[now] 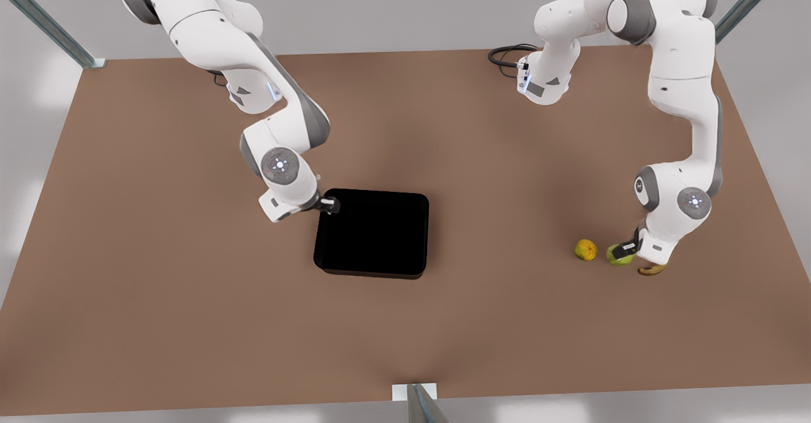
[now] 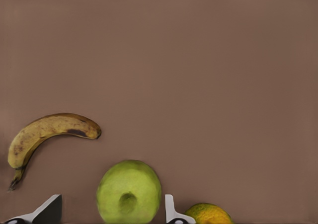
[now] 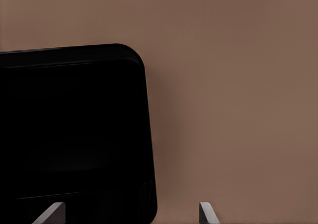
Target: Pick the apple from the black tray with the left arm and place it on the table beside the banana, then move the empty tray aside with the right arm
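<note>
On the front view's right, my left gripper straddles the apple on the table, fingers spread. Right gripper gapes astride the stiff, slippery black tray rim.

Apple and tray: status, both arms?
Left gripper open, straddling the apple on the table between banana and orange. Right gripper open at the empty tray corner. Nothing in the way.
</note>
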`<move>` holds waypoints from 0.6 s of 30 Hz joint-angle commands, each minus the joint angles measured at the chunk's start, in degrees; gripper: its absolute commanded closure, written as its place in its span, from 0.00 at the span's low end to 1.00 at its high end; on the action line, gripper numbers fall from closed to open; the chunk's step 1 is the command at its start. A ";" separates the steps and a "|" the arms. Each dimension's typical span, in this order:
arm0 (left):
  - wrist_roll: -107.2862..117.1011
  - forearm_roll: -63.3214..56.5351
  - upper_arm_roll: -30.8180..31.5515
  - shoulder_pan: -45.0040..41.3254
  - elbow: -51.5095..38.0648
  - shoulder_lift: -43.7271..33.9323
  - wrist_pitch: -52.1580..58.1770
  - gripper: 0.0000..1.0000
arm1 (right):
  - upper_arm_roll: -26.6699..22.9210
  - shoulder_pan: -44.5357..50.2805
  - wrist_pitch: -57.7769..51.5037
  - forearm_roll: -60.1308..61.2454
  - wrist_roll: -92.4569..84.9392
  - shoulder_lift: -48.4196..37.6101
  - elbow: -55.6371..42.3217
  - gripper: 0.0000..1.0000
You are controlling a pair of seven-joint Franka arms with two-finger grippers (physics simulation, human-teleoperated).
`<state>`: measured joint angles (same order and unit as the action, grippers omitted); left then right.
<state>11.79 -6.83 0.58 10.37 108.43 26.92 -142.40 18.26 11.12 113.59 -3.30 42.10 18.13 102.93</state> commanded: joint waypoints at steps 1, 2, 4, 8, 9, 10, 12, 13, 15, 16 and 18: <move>-8.63 0.32 -0.15 0.00 -1.72 -4.85 11.16 0.00 | 0.02 -0.05 6.03 0.84 9.32 0.76 0.08 0.00; -9.07 0.41 0.20 0.00 -10.06 -7.67 28.20 0.00 | -0.07 -0.14 7.35 0.75 9.32 1.03 -0.01 0.00; -9.24 3.92 0.38 -0.08 -25.87 -8.55 50.00 0.00 | -0.07 -0.14 8.58 0.49 9.32 1.99 -0.36 0.00; -16.63 14.38 0.56 1.24 -32.84 -17.34 57.23 0.00 | -0.07 -0.23 8.76 0.40 6.68 2.87 -0.53 0.00; -16.36 14.30 -0.05 -2.01 -30.04 -18.83 56.88 0.00 | -0.07 -0.23 8.76 0.40 6.51 3.31 -0.44 0.00; -16.63 13.77 -5.94 -9.57 -20.98 -21.64 49.59 0.00 | -0.07 -0.31 8.85 0.40 5.10 3.84 -0.36 0.00; -16.71 13.24 -6.12 -9.66 -17.90 -20.68 49.93 0.00 | -1.03 -0.66 8.85 0.40 2.82 4.19 -0.36 0.00; -16.71 13.86 -6.30 -8.79 -17.90 -20.33 49.94 0.00 | -1.30 -1.10 8.85 0.40 0.98 4.37 -0.36 0.00; -16.19 13.86 -6.30 -7.55 -17.99 -20.06 50.29 0.00 | -2.00 -1.19 8.85 0.48 -2.81 4.63 -0.36 0.00; -16.28 13.15 -6.30 -7.38 -18.51 -19.80 51.69 0.00 | -2.00 -1.19 8.85 0.40 -3.16 4.63 -0.36 0.00; -10.56 7.35 -5.16 -8.61 -18.07 -20.15 52.13 0.00 | -1.91 -0.93 8.85 0.22 -4.04 5.51 -0.45 0.00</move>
<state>2.75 4.05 -4.93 3.41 90.34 6.78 -93.72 16.35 10.13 121.93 -2.99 43.68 23.43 102.53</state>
